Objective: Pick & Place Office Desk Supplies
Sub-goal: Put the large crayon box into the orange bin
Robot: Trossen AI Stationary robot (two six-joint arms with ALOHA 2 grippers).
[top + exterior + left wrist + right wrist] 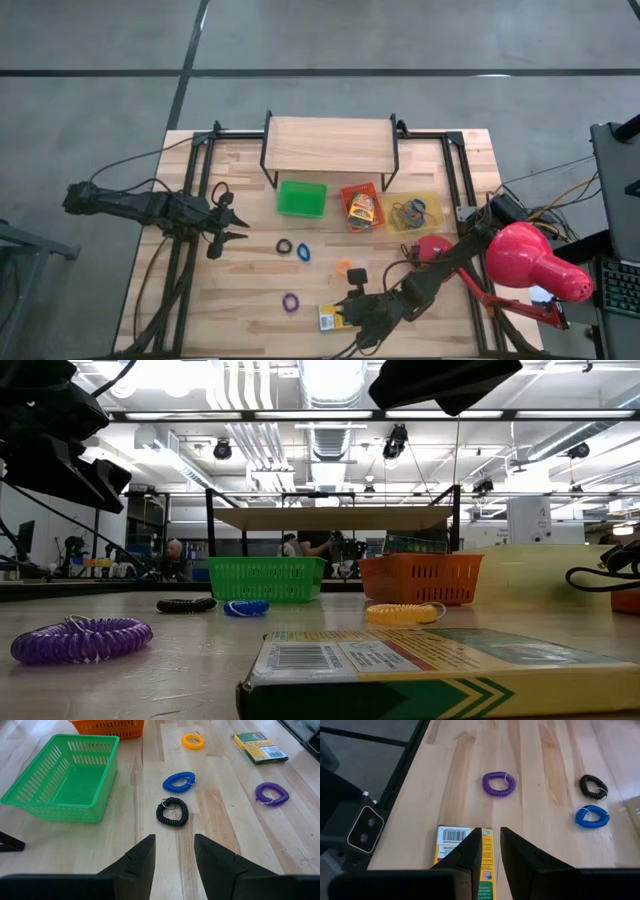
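Note:
A yellow-and-green printed box (328, 318) lies flat near the table's front edge, and it fills the foreground of the low view (440, 670). My right gripper (491, 831) hovers above it with a narrow gap between its fingers; the box's edge (487, 837) shows through that gap. Coiled bands lie loose on the wood: purple (290, 301), yellow (344, 267), blue (303, 251) and black (285, 246). At the table's left, my left gripper (174, 837) waits open, pointing toward the black band (172, 812).
Behind the bands stand a green tray (302, 198), an orange tray (362, 207) holding a box and a yellow tray (413, 212) with bands in it. A wooden shelf (328, 145) stands at the back. A red lamp (535, 262) is at the right.

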